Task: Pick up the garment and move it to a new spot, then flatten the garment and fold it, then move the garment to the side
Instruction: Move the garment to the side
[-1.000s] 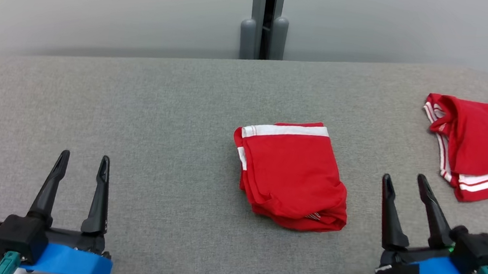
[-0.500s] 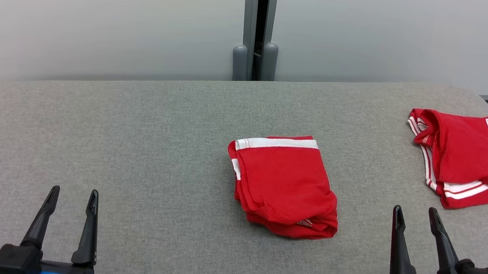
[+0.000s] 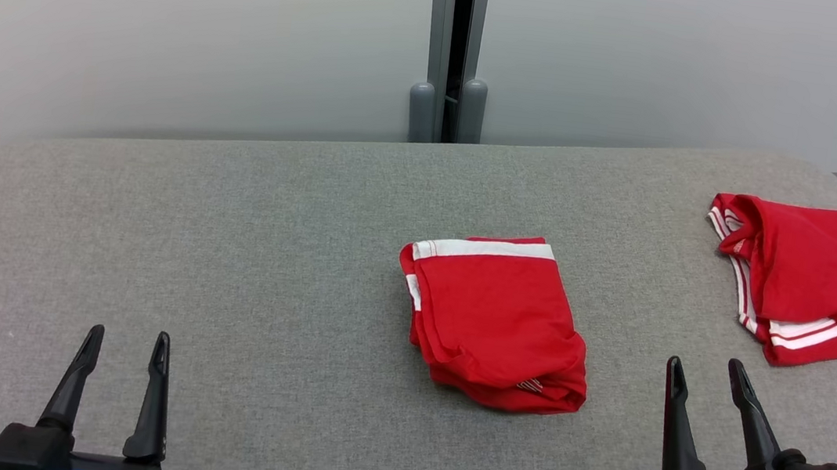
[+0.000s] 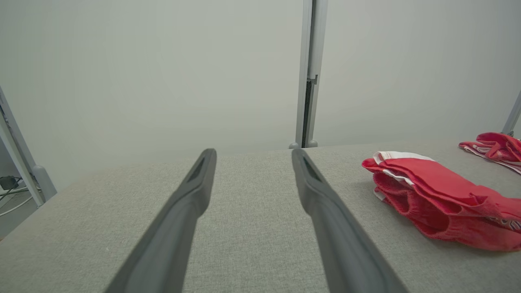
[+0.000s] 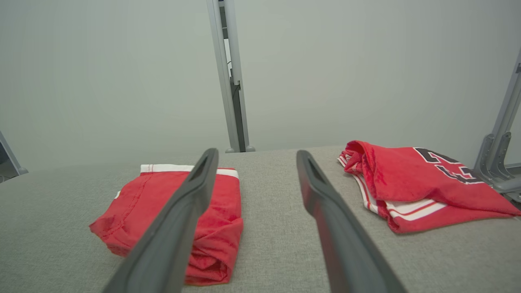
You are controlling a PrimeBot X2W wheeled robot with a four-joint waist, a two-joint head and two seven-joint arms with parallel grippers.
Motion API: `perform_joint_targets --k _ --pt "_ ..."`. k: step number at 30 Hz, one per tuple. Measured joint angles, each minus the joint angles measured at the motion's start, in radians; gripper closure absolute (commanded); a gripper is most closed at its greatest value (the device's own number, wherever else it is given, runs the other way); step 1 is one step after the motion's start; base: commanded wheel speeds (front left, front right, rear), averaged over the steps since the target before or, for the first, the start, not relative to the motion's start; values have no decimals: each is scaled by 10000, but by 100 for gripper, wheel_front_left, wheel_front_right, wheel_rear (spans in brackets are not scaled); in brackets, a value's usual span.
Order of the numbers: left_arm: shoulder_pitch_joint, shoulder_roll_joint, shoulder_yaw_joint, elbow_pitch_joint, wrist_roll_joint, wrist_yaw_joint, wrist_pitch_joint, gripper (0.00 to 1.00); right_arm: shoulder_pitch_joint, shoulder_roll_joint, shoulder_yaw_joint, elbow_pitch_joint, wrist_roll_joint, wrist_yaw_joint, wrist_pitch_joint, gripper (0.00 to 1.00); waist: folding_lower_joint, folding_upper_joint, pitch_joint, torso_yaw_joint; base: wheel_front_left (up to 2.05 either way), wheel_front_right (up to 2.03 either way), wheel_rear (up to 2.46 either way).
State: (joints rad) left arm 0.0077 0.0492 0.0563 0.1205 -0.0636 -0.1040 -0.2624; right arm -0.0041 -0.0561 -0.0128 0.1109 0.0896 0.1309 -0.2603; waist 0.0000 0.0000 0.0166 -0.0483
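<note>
left claw (image 3: 130, 334), right claw (image 3: 705, 363) gape over grey cushion (image 3: 228, 245); pale wall (image 3: 175, 18) behind.

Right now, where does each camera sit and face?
Head view: on the head, facing down at the grey surface; left gripper and right gripper, open, below.
Left wrist view: on the left wrist, facing the wall along its fingers; folded garment at right.
Right wrist view: on the right wrist, facing likewise; its fingers, folded garment left, jersey right.
Shared: the folded garment.
</note>
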Motion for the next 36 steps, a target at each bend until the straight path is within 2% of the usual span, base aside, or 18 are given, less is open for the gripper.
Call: perform_joint_targets --k 7,15,24,31,36 --pt "-79 -2 -2 -56 -13 0 0 0 -393 -148 226 146 -105 0 -6 0 0 0 213 48 0 0 0" --pt "-885 -2 -186 -107 21 -36 0 0 -2967 -619 639 872 -316 0 437 0 0 0 912 206 0 0 0" --pt "-1558 -2 -408 -71 -58 -81 0 0 -4986 -744 767 3298 -619 0 1910 0 2 0 1960 637 0 0 0" --pt "-1879 -2 -477 -79 -132 -88 0 0 -5200 -761 679 5127 -485 0 2295 0 2 0 2519 1001 0 0 0" --pt "-1977 0 -489 -81 -151 -40 0 0 -5195 -698 886 5944 -144 0 2439 0 2 0 2685 1128 0 0 0"
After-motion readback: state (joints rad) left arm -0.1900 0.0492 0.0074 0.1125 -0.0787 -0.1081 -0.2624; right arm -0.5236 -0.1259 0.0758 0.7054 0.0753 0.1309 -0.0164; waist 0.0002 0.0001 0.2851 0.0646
